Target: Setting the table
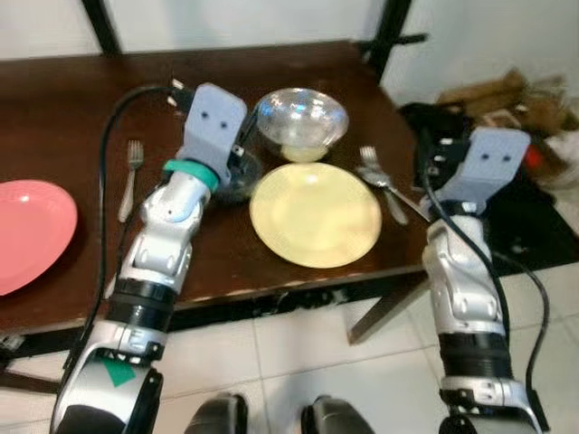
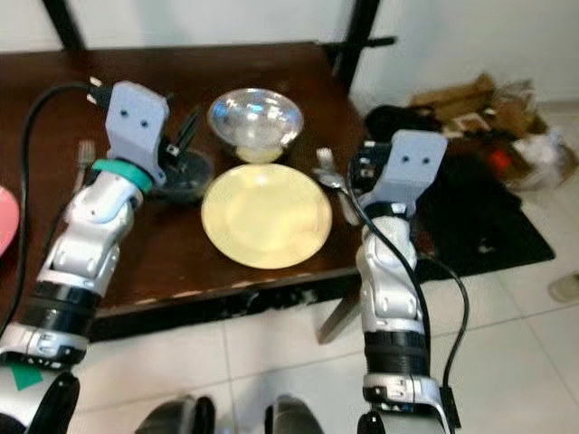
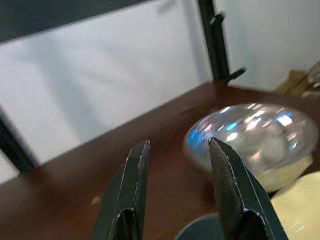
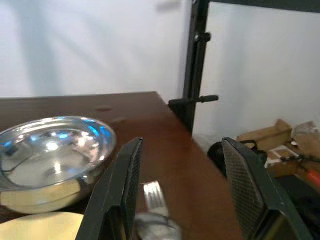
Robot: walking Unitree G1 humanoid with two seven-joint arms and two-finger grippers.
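Observation:
A yellow plate point(image 1: 315, 214) lies near the front edge of the dark wooden table point(image 1: 81, 108). Touching its far rim is a shiny metal bowl point(image 1: 301, 120). A small dark cup point(image 2: 185, 176) sits left of the plate. My left gripper point(image 3: 178, 146) hovers open just above that dark cup with nothing between its fingers. To the right of the plate lie a fork and a spoon point(image 1: 380, 181). My right gripper point(image 4: 182, 145) is open over the table's right edge, just behind the fork point(image 4: 152, 195). Another fork point(image 1: 129, 181) lies further left, beside a pink plate point(image 1: 27, 231).
Black frame posts point(image 1: 389, 32) stand behind the table. On the floor to the right are a black mat point(image 2: 479, 217), cardboard and other clutter point(image 2: 488, 99). White tiles point(image 1: 298, 344) run along the table's front edge.

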